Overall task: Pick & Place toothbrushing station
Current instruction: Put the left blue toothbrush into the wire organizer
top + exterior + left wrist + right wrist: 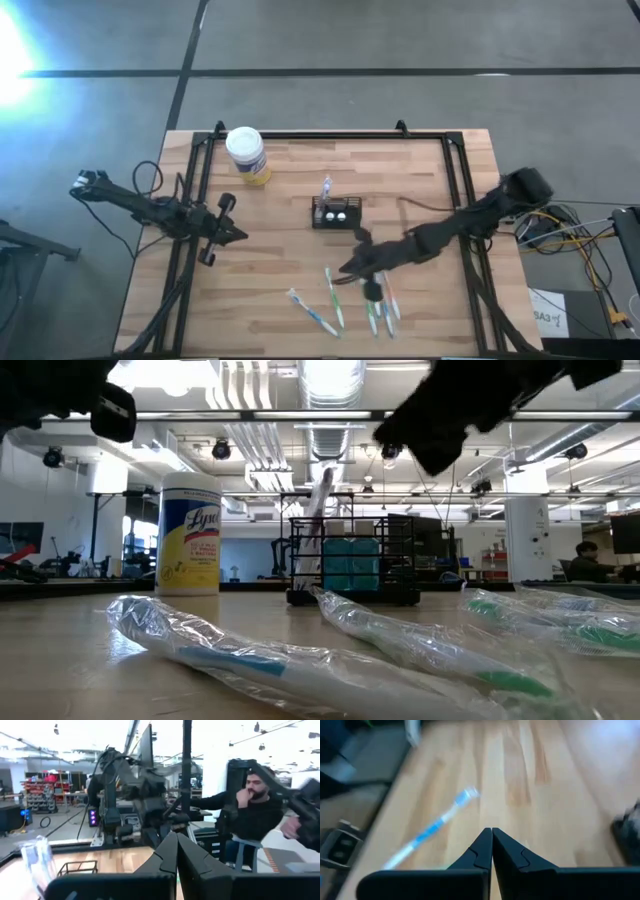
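The toothbrushing station (333, 212) is a small black slotted holder standing on its base mid-table, with one wrapped toothbrush (327, 188) upright in it; the low view shows the station (350, 565) behind the loose brushes. Several wrapped toothbrushes (330, 295) lie flat on the table near its front edge. My right gripper (345, 270) is shut and hangs above the table just near-side of the station, over the brushes; its wrist view shows the shut gripper (492, 832) near a blue-and-white toothbrush (432, 830). My left gripper (242, 236) is shut with nothing in it at the table's left side, pointing toward the right.
A round canister of wipes (246, 153) with a white lid stands at the far left of the table. A black frame (330, 135) runs around the tabletop. A person (255, 815) sits beyond the table. Bare wood lies between the left gripper and the station.
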Motion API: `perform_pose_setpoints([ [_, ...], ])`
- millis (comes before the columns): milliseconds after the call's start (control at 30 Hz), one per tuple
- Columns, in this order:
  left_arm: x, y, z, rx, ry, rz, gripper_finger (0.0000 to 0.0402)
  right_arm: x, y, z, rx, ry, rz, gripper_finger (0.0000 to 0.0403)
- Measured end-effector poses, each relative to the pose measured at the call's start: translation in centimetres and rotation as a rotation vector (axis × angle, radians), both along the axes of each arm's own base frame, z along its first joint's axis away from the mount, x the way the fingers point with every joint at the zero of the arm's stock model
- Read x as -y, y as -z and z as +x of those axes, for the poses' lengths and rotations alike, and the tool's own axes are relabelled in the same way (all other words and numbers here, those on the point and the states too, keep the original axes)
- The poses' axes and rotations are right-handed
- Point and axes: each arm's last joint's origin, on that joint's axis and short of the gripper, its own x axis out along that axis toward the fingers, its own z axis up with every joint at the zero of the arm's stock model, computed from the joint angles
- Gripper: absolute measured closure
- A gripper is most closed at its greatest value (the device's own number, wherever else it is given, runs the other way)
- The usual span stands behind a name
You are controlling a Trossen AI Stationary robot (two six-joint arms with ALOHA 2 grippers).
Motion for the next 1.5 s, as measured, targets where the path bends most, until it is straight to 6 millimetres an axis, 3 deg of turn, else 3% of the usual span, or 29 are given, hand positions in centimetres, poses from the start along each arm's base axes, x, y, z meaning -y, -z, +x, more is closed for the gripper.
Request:
perform_pose_setpoints([
  [167,-0.1,0.6,0.0,-0.048,-0.030,0.007,0.0397,-1.8,0.8,4.1,-0.216,0.064,0.020,0.0394],
  [333,-0.2,1.0,0.1,-0.105,-0.066,-0.044,0.0397,-4.2,0.7,7.9,-0.282,0.080,0.090,0.0390],
  [567,-0.2,1.1,0.1,-0.137,-0.051,-0.108,0.0396,-7.1,-0.1,11.8,-0.352,0.012,0.181,0.0315],
  [800,-0.1,1.6,0.1,-0.186,-0.044,-0.102,0.0396,-8.2,0.5,14.1,-0.553,0.107,0.157,0.0219],
  [1000,-0.1,1.7,0.1,-0.208,-0.036,-0.117,0.0396,-8.5,1.7,16.4,-0.614,0.156,0.150,0.0169],
  [1267,0.0,1.8,0.1,-0.228,-0.007,-0.149,0.0396,-7.4,4.3,18.2,-0.750,0.326,0.165,0.0159],
  [1500,0.0,1.6,0.1,-0.233,0.012,-0.168,0.0396,-7.5,5.6,18.4,-0.765,0.321,0.144,0.0168],
])
